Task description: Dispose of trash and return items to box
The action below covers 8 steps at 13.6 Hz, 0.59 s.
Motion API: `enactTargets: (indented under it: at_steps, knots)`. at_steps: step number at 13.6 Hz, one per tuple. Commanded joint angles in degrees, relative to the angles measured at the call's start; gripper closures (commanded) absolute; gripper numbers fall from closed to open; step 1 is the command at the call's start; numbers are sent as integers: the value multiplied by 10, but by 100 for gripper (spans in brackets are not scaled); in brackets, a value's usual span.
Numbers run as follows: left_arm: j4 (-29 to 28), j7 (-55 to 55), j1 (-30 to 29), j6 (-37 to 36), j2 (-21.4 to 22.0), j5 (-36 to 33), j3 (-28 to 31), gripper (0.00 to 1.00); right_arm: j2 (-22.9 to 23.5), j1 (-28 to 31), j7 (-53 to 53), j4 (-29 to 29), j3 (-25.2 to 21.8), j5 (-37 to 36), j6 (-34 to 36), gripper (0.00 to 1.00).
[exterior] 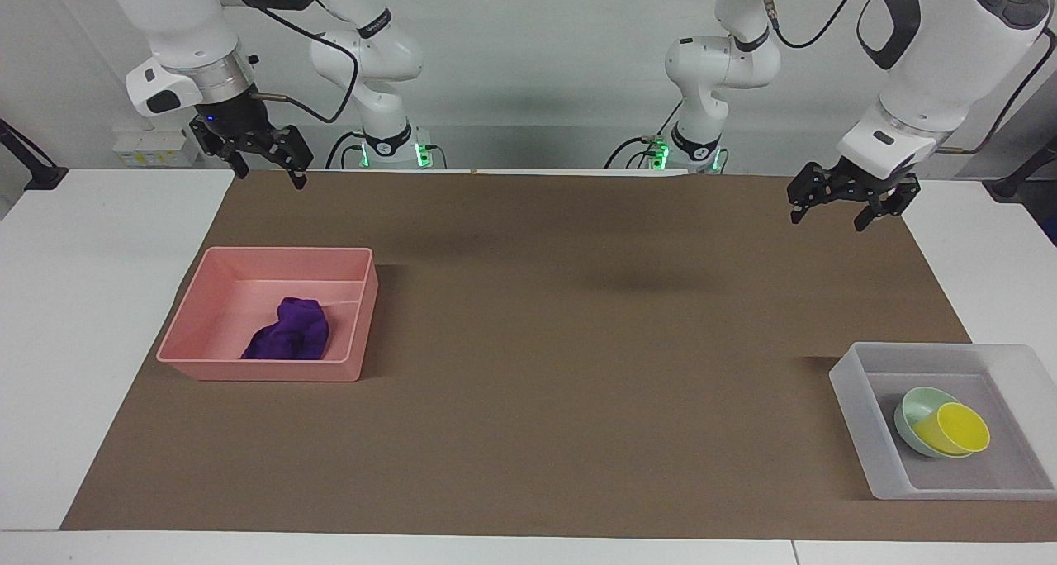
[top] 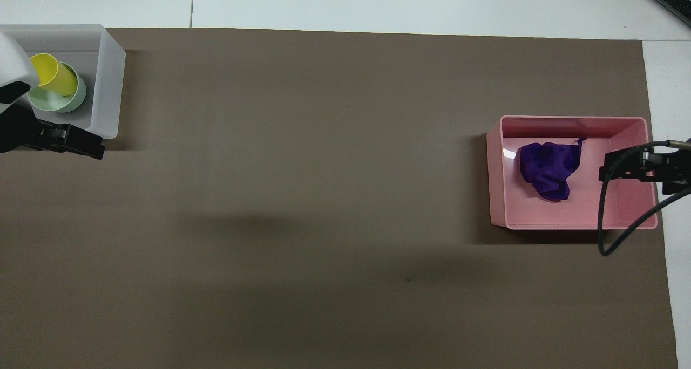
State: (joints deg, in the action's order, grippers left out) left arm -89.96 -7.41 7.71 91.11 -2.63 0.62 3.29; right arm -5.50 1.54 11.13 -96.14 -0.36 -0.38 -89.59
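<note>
We see a white table covered across most of its top by a brown paper mat, with a pale wall and the two white arms' bases at the robots' end. The trash, a small deep-purple wad of soft cloth, lies lumpy and loose inside a pink rectangular plastic tub toward the right arm's end of the table; in the overhead view the wad sits on the tub's floor, clear of its rim. Toward the left arm's end, and farther from the robots than the tub, stands the box, a translucent whitish rectangular plastic tray with low walls. In it rests a pale mint-green shallow round bowl, and a small bright-yellow plastic cup lies tilted on its side in that bowl, touching it. The left gripper hangs in the air at the left arm's end, well above the table and close to the tray's rim on the robots' side, its fingers spread apart and holding nothing. The right gripper hangs at the right arm's end of the table, well above the pink tub, likewise spread and empty.
</note>
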Motion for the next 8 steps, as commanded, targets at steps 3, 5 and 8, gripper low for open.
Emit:
enactTargets:
  at_steps: [3,5,8]
  knots:
    - [-36,-2,-2,21,27,-9,1,0,-7,7,-13,-4,1,12,7,0]
    - [-38,-2,-2,14,34,-8,1,0,-7,7,-13,-4,0,12,7,0]
    - [-43,-1,-3,12,41,-8,1,0,-7,7,-13,-4,0,12,7,0]
